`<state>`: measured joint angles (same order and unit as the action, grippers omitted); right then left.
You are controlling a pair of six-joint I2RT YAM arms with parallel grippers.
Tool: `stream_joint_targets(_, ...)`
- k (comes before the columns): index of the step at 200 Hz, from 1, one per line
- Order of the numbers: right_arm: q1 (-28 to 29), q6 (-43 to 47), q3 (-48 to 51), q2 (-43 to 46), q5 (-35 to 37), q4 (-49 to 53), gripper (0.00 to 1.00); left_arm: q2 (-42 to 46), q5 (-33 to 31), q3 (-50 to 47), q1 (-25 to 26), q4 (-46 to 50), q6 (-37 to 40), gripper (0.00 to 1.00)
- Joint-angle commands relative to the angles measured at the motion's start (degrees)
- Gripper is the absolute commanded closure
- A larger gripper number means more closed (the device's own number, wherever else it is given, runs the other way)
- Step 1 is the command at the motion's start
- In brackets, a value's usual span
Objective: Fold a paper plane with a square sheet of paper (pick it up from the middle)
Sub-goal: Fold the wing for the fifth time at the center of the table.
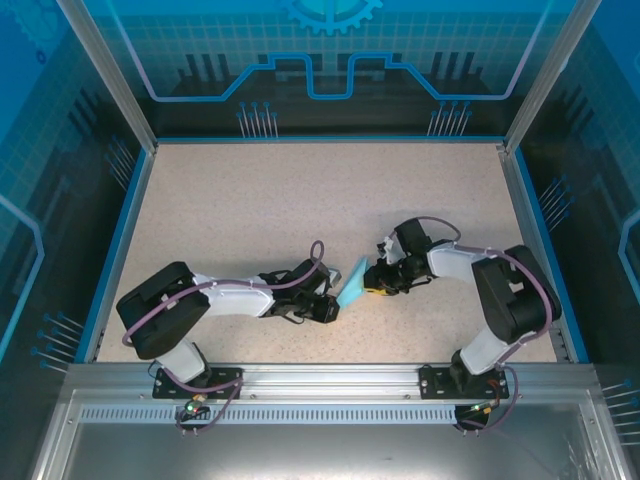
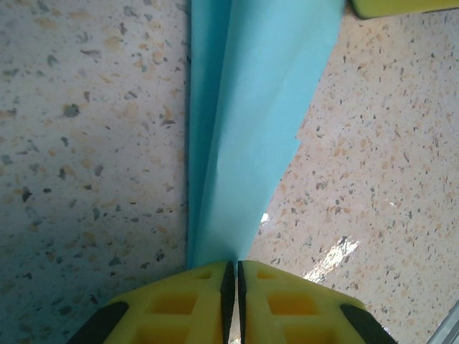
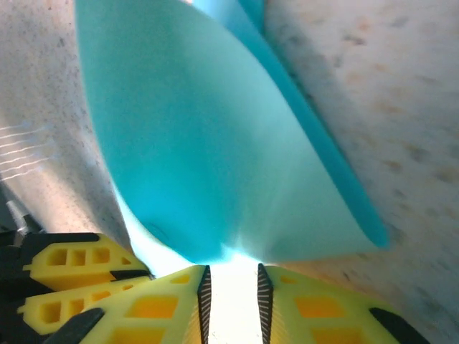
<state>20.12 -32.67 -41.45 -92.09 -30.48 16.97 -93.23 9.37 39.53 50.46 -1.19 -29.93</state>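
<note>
**Operator:** State the position of the sheet of paper [image 2: 244,129].

**Technician:** The light-blue sheet is folded. It sits between the two arms, over the near middle part of the speckled counter [image 1: 300,200]. In the top view it stands on edge and tilted, bridging the gap between the two tools. Whether its lower edge touches the counter cannot be determined.

**Operator:** State the condition of the left tool [image 2: 231,287].

**Technician:** Clamped on the sheet. In the left wrist view the yellow fingers [image 2: 179,301] meet with only a thin line between them. The paper emerges from that line and widens away from the tips, showing one long crease and overlapping layers.

**Operator:** State the condition of the right tool [image 3: 231,301].

**Technician:** Apart. In the right wrist view a clear bright gap separates the ribbed inner faces of its fingers. The curved end of the sheet lies just ahead of the fingertips. No pad is seen pressing on the paper.

**Operator:** Relation between the tools?

**Technician:** They face each other, near together, with the sheet between them.
</note>
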Motion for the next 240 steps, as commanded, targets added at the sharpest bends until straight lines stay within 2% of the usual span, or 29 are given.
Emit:
stream_joint_targets(1,-0.7,2.3,-1.9,4.0,4.9,8.4,0.72,-3.4,-0.2,-2.4,-0.2,4.7,0.3,0.85)
stream_joint_targets(24,0.5,0.7,-2.3,7.1,1.9,7.8,0.73,-3.7,0.0,-2.3,-0.2,4.2,0.4,0.85)
stream_joint_targets(50,5.5,-3.8,-2.6,7.2,-1.3,2.4,0.77,-4.3,0.3,-2.0,-0.3,3.9,0.5,0.85)
stream_joint_targets(88,9.4,-10.1,-0.8,4.0,-0.7,-7.8,0.82,-4.2,0.5,-2.1,-0.3,3.8,0.9,0.85)
stream_joint_targets(136,10.2,-10.6,0.1,-1.3,1.0,-11.9,0.84,-3.6,0.4,-2.2,-0.3,3.7,1.2,0.85)
stream_joint_targets(240,10.1,-6.3,-0.9,-7.1,7.5,-5.9,0.89,-0.8,1.7,-0.6,-0.3,4.8,1.2,0.84)
